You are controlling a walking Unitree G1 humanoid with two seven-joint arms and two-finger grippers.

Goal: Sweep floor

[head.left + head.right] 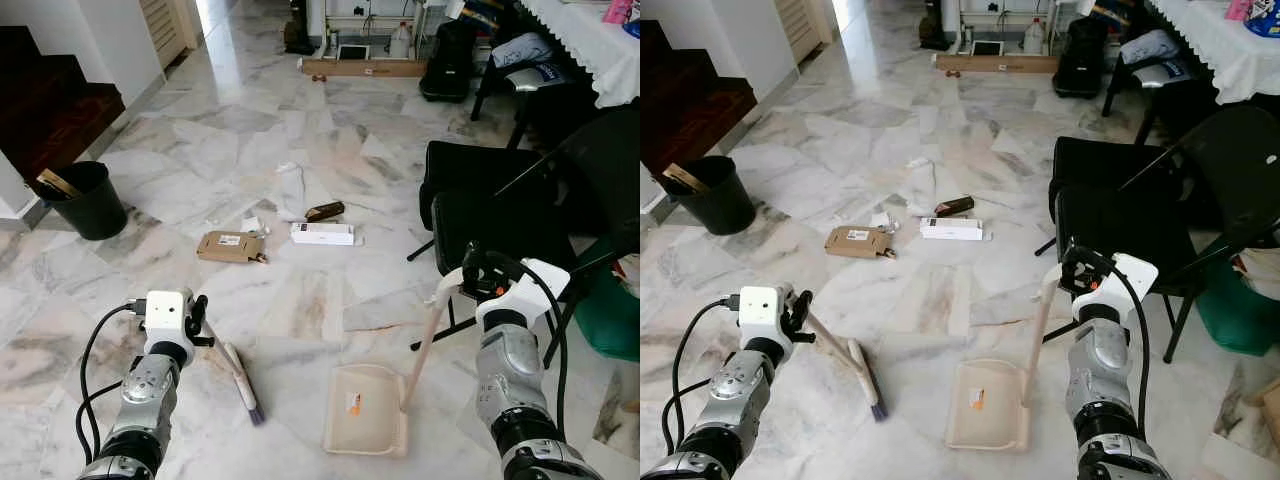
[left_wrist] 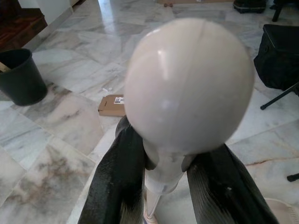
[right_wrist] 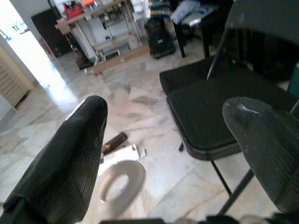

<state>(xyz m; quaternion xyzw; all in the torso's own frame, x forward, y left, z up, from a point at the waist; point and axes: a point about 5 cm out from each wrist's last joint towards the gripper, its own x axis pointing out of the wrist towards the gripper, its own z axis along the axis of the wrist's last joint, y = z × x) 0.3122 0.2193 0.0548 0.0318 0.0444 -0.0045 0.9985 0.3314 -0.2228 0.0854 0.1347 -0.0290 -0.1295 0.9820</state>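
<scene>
Cream plastic broom: your left gripper squeezes its round-topped handle. Your right gripper is open at the cream plastic dustpan's long handle, near the black folding chair.

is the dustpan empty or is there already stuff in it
Empty. The dustpan lies flat on the floor with one small orange-and-white sticker on its tray; the brown box and white box lie unswept farther off.

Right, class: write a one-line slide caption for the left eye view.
Left gripper holds a small broom, right gripper open at a cream dustpan's handle, facing litter on marble floor.
</scene>
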